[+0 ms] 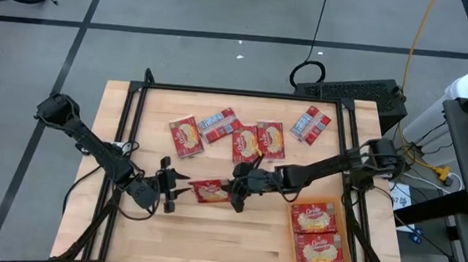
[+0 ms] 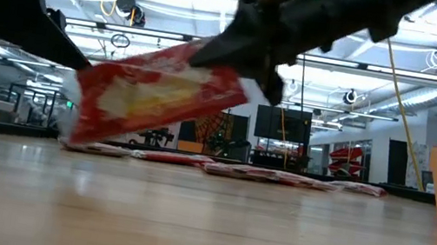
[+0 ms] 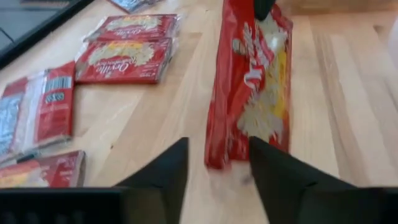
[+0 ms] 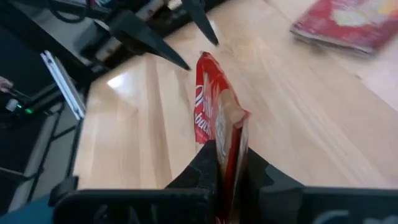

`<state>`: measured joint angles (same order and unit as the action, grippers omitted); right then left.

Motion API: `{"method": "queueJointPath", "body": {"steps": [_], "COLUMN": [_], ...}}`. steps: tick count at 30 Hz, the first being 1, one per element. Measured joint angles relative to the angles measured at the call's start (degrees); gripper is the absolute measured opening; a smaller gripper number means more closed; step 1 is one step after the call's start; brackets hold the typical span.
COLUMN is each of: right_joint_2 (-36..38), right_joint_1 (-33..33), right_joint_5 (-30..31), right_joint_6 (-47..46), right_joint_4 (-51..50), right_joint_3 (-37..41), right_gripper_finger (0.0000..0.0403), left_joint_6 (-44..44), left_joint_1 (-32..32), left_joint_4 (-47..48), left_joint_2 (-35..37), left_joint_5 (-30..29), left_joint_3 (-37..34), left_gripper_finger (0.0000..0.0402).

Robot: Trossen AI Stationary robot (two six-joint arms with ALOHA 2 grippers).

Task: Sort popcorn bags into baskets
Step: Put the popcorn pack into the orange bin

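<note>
Popcorn bag in a mid-air handover above the light wooden table [image 1: 142, 233], passing from left arm to right.

Largest first: the shallow orange rectangular basket [image 1: 342, 240] sits at the table's near right corner holding two bags, well apart from the exchange. Five flat red packets [image 1: 186, 136] lie farther back. The held red-and-cream popcorn bag [image 1: 209, 192] hangs tilted off the wood; the right gripper [image 4: 227, 177] is clamped on one edge, while the left gripper [image 3: 217, 165] stands parted around the opposite end. The pinch looks narrow, so the bag may swing or slip, I judge. Bare wood lies between here and the basket.
</note>
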<state>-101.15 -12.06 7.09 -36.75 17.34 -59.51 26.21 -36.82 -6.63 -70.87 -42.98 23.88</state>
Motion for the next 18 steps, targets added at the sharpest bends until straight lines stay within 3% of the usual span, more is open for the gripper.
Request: {"method": "queueJointPath", "body": {"steps": [5,9,13,18], "right_joint_2": [6.5,11.6,17.1,23.8], "right_joint_1": [-1.5,-3.6,-7.0,-13.3], "right_joint_5": [0.5,2.7,3.0,-2.8], "right_joint_6": [-2.8,-4.7,-8.7,-16.9], "right_joint_4": [-10.5,-17.4,-25.6,-36.2], "right_joint_3": [0.0,0.0,0.0,0.0], "right_gripper_finger": [0.0011,0.0012,0.0012,0.0012], "left_joint_6": [5.2,8.4,11.0,12.0], "left_joint_1": [0.0,-0.2,-1.0,-2.9], "left_joint_4": [0.5,0.9,1.3,1.6], "left_joint_2": [0.0,0.0,0.0,0.0], "left_joint_5": [0.1,0.2,0.3,0.4], "left_joint_3": [0.0,0.0,0.0,0.0], "left_gripper_finger": [0.0254,0.0292,0.0306,0.0295]}}
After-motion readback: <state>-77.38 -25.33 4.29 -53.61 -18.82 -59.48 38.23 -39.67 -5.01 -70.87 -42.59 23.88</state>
